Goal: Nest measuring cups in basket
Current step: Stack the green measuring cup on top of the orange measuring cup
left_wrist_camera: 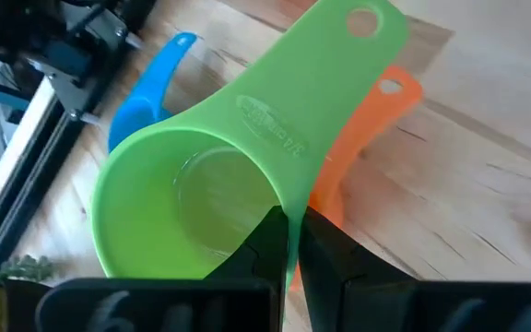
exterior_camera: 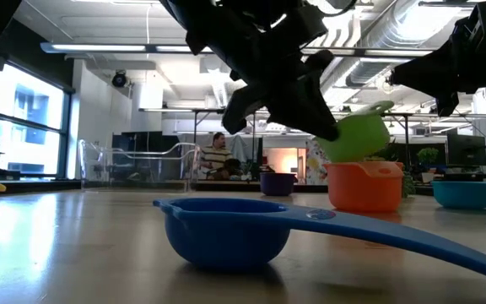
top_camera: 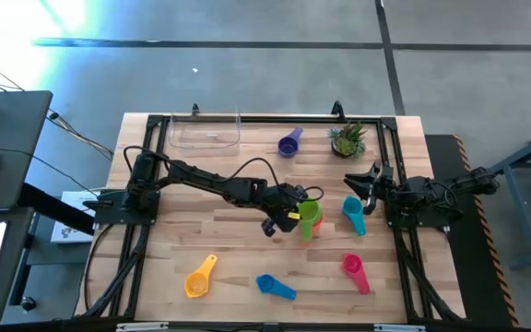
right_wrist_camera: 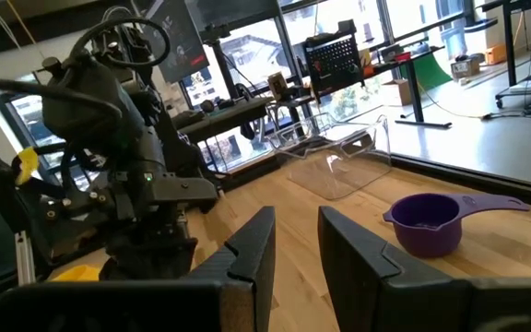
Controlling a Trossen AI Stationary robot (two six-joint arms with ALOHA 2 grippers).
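My left gripper (top_camera: 295,214) is over the table's middle, shut on the green measuring cup (top_camera: 311,210). That cup hangs tilted just over the orange cup (exterior_camera: 365,186), which stands on the table. The teal cup (top_camera: 353,214) lies right of them. The pink cup (top_camera: 355,270), blue cup (top_camera: 275,286) and yellow cup (top_camera: 201,277) lie toward the near edge, and the purple cup (top_camera: 289,142) toward the far edge. The clear basket (top_camera: 204,131) stands at the far left. My right gripper (top_camera: 367,181) waits open at the right, touching nothing. My left gripper pinches the green cup's wall at the rim (left_wrist_camera: 289,217), beside the handle's root, one finger (left_wrist_camera: 264,242) inside the bowl and one outside. The fingers slant down from the table's left. The cup (exterior_camera: 357,135) is tilted over the orange cup; whether they touch, I cannot tell.
A small potted plant (top_camera: 348,138) stands at the far right, close to my right gripper. A black frame rail (top_camera: 275,118) runs around the table's edges. Bare wood lies between the basket and the cups. A person sits far off in the room (exterior_camera: 218,156).
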